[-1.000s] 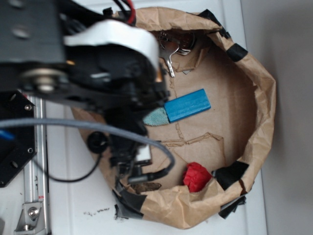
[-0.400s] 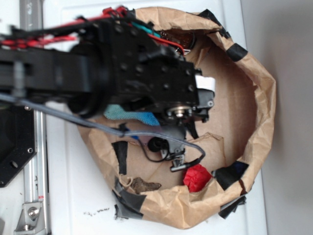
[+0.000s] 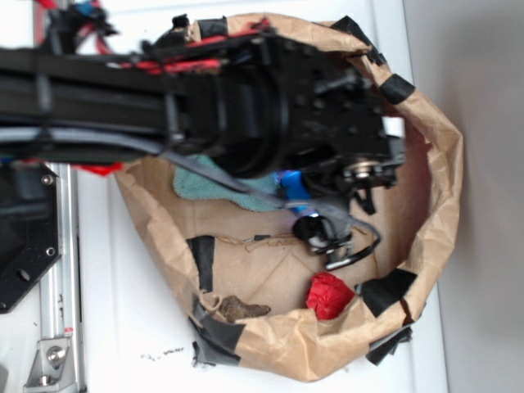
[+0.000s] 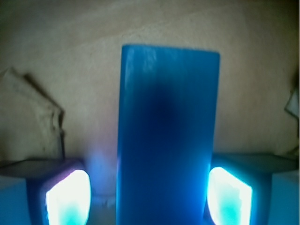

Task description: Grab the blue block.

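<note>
- The block [image 4: 166, 136] is seen as a flat, bright-blue rectangular bar, lying lengthwise on brown paper.
- In the wrist view it is framed between the gripper [image 4: 150, 194] fingers [image 4: 68, 197], which are spread, with a gap on the left side only.
- From outside, only a blue sliver [image 3: 288, 182] is shown under the arm, inside the bag [image 3: 438, 188], beside the cloth [image 3: 196, 180].
</note>
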Motion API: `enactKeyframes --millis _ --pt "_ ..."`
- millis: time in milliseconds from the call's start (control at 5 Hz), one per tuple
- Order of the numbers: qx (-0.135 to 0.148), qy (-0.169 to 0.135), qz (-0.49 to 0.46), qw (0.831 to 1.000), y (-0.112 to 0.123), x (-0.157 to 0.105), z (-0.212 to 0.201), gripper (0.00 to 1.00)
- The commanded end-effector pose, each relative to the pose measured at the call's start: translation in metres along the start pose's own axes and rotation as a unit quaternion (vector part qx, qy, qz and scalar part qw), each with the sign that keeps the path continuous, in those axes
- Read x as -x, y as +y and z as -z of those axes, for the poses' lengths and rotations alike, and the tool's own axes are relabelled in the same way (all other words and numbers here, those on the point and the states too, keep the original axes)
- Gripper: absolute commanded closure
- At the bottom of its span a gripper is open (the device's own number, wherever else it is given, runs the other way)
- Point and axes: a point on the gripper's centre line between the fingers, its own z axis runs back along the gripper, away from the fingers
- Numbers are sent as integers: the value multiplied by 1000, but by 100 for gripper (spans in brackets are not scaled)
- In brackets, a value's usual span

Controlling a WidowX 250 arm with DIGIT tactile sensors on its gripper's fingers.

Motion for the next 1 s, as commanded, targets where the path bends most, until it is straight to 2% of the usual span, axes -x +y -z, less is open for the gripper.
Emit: enactKeyframes --millis 0,200,400,600,800 --pt "-23 -2 -24 999 7 -6 -2 100" --pt "-22 -30 -7 999 12 -6 -29 100" --pt "4 -89 33 996 10 5 -78 100" --pt "6 -82 62 995 3 17 -128 100" --pt "16 -59 68 996 -2 26 -171 100"
